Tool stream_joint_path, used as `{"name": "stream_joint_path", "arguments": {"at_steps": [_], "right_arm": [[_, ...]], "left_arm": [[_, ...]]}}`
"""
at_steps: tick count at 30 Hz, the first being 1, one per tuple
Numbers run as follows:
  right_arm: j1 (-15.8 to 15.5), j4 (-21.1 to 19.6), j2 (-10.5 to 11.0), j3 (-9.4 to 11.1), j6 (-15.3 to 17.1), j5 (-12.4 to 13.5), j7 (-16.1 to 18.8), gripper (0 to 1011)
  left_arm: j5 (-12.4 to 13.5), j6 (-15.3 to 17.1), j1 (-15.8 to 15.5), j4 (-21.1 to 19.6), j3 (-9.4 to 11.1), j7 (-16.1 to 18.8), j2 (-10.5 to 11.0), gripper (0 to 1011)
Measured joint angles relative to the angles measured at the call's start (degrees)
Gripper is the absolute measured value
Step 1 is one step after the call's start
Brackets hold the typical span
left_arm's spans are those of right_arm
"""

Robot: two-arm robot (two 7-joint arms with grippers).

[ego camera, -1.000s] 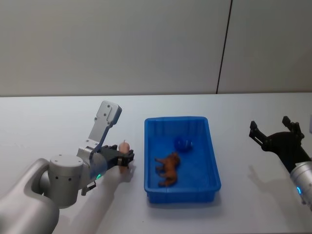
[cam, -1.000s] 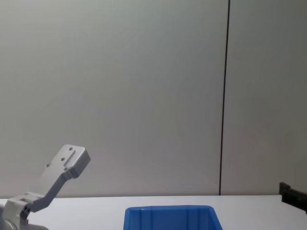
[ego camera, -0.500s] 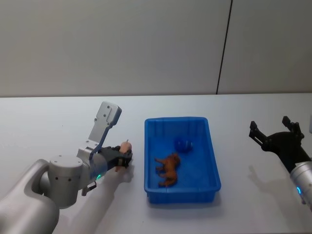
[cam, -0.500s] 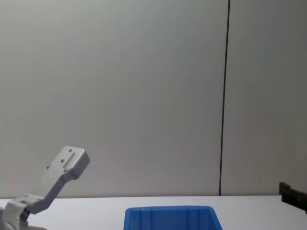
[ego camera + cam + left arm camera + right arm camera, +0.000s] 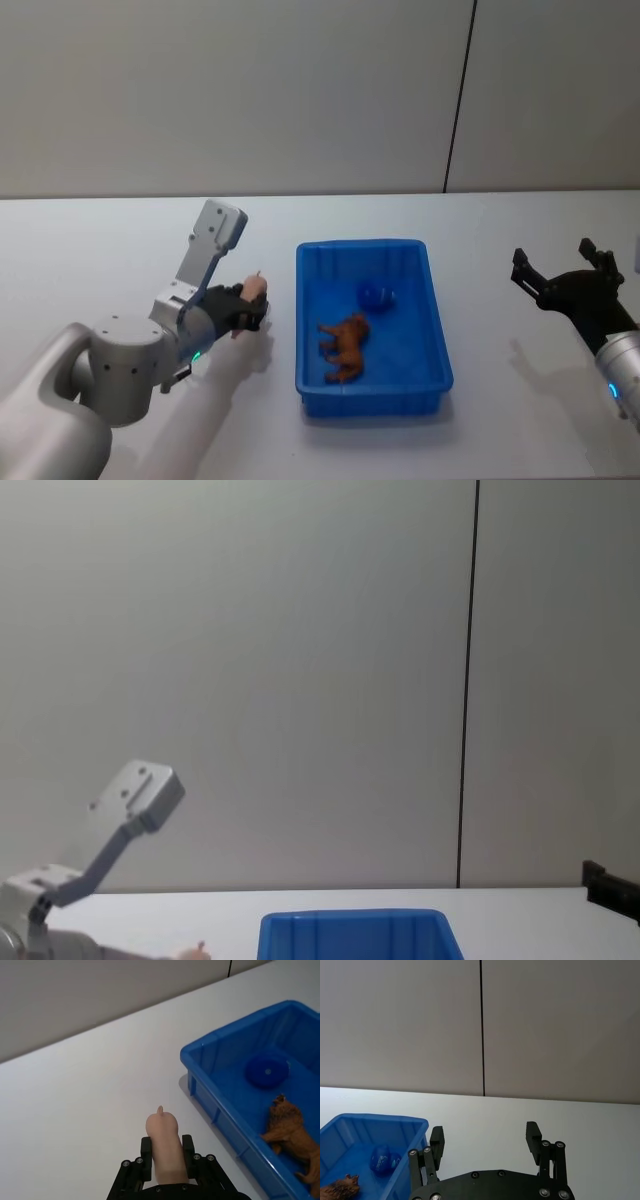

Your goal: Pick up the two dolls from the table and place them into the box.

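My left gripper [image 5: 252, 303] is shut on a small peach-pink doll [image 5: 257, 288], held just above the white table [image 5: 110, 235] a little left of the blue box [image 5: 362, 243]. In the left wrist view the doll [image 5: 162, 1137] stands up between the black fingers [image 5: 145, 1152], with the box rim [image 5: 231, 1031] close beside it. A rounded dark-blue doll [image 5: 376, 294] lies inside the box toward the back. My right gripper [image 5: 565, 268] hovers open to the right of the box, its jaws wide apart in the right wrist view [image 5: 485, 1140].
An orange-brown lion figure [image 5: 346, 346] lies in the front left part of the box, also seen from the left wrist [image 5: 290, 1127]. A grey wall with a dark vertical seam [image 5: 458, 95] stands behind the table. Bare tabletop stretches on both sides of the box.
My left gripper has risen and drawn slightly back with the pink doll in it; the doll's tip now shows at the chest view's lower edge. The right arm has not moved.
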Motion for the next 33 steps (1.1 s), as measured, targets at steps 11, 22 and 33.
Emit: {"name": "stream_joint_path", "arguments": {"at_steps": [11,22,33], "right_arm": [[0.0,0.0,0.0,0.0,0.0,0.0,0.0,1001],[0.0,0.0,0.0,0.0,0.0,0.0,0.0,1001],[0.0,0.0,0.0,0.0,0.0,0.0,0.0,1001]], "left_arm": [[1.0,-3.9,0.8,-5.9,-0.9,-1.2,1.4,371],[0.5,-9.7,0.3,-9.4,-1.5,-7.0,1.8,371],[-2.1,-13.6,-1.4,-9.4,-1.6,-14.8,1.2,371]]}}
